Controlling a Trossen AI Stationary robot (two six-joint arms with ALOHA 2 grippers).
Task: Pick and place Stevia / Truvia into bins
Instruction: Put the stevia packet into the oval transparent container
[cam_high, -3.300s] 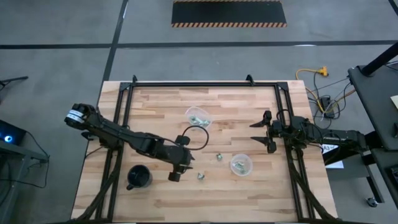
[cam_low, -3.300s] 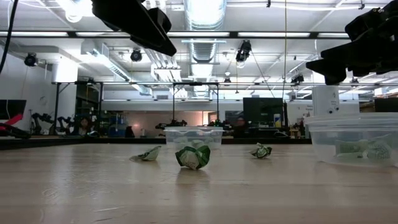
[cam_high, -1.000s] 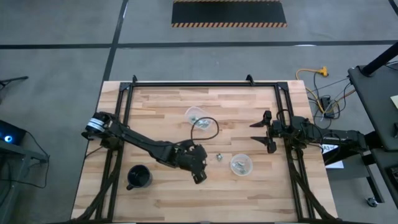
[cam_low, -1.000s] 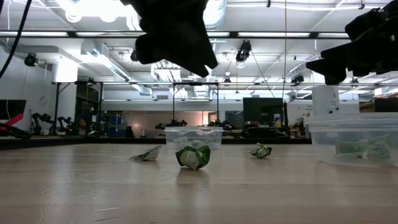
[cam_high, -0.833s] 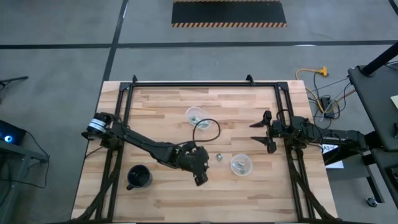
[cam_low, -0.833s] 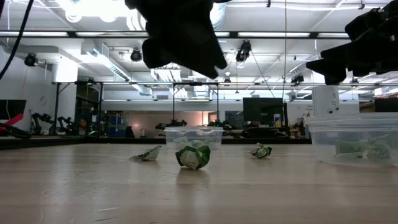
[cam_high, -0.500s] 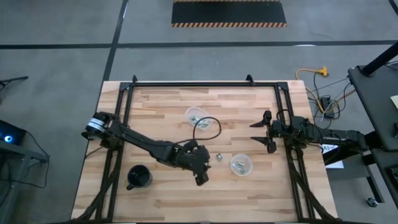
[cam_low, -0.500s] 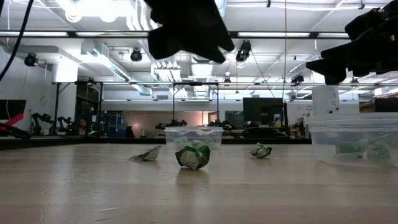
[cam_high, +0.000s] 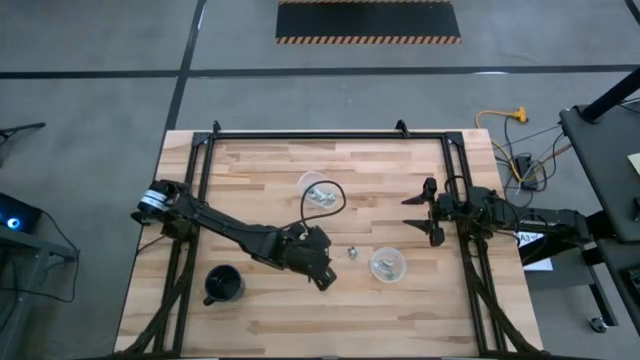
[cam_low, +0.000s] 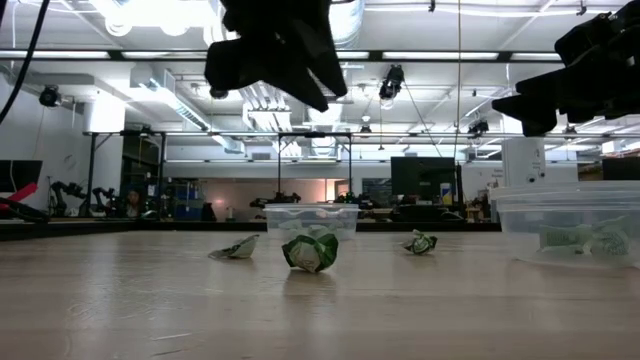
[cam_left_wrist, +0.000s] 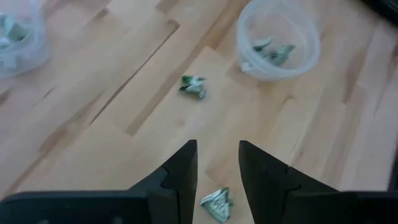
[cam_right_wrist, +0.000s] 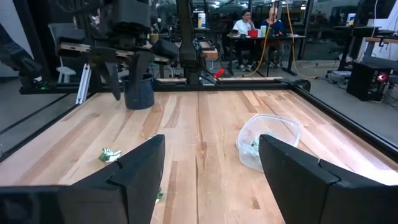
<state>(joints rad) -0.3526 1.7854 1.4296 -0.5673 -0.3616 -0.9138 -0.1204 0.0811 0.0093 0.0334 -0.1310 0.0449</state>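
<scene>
My left gripper (cam_high: 323, 277) hangs partly open above the table's near middle; in the left wrist view its fingers (cam_left_wrist: 217, 144) stand on either side of a crumpled green-white packet (cam_left_wrist: 216, 204) lying on the wood, without touching it. A second loose packet (cam_left_wrist: 194, 86) lies farther on, beside a clear cup (cam_left_wrist: 278, 38) holding packets. The other clear cup (cam_high: 318, 190) stands nearer the far edge, also with packets inside. The low view shows three loose packets (cam_low: 310, 250) on the table. My right gripper (cam_high: 410, 212) waits open at the table's right side.
A black cup (cam_high: 224, 285) stands near the table's near left corner. A black metal frame (cam_high: 300, 136) runs along the far and side edges. Bare wood lies between the two clear cups and toward the near edge. People sit in the room beyond (cam_right_wrist: 249, 22).
My left gripper has moved over the near packet and closed a little. In the low view it has moved to the right and turned at the wrist. The packets and cups have not moved.
</scene>
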